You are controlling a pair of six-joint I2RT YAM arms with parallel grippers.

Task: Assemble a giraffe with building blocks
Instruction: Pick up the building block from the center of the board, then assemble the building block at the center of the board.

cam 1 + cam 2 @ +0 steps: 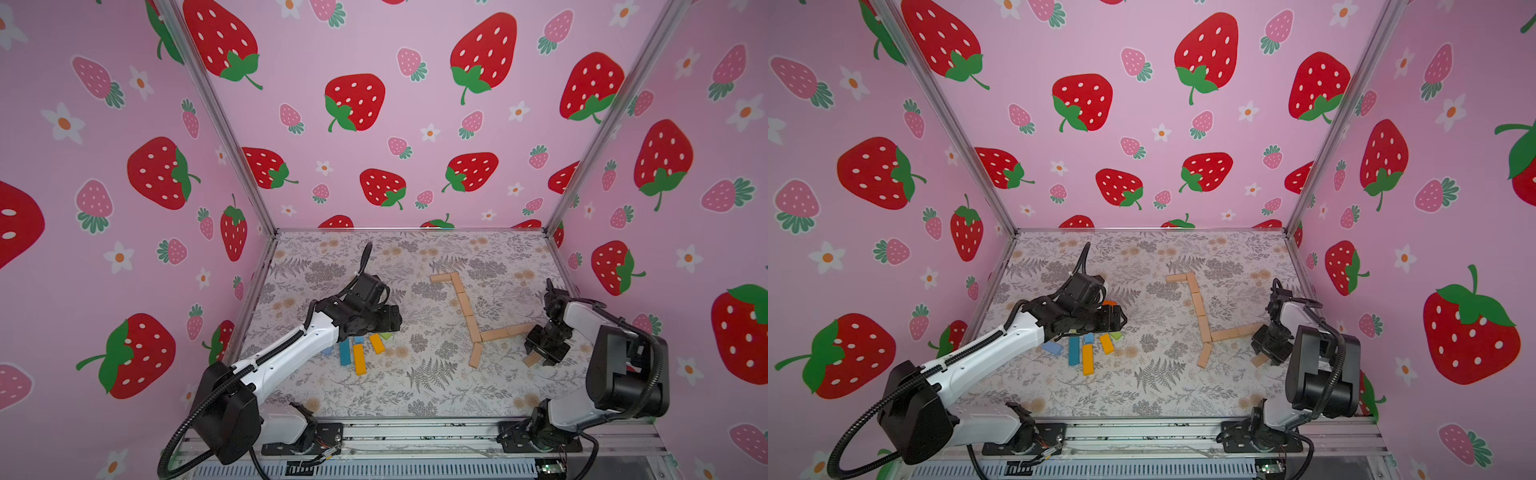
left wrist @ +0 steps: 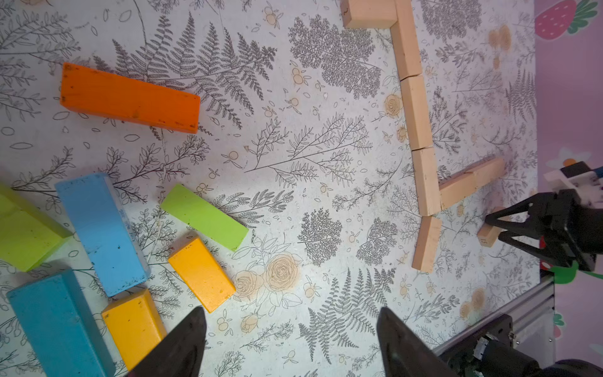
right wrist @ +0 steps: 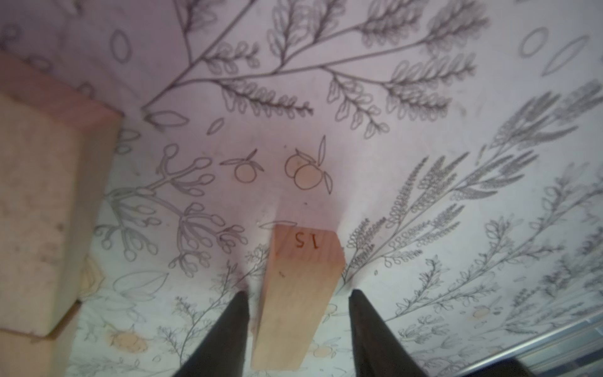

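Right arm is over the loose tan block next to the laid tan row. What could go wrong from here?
1. In the right wrist view the right gripper straddles the tan block with a sliver of gap on either side. Whether it grips is unclear, so the block may slip or twist on lifting.
2. The laid tan row ends right beside that gripper, so a sideways move could knock it out of line.
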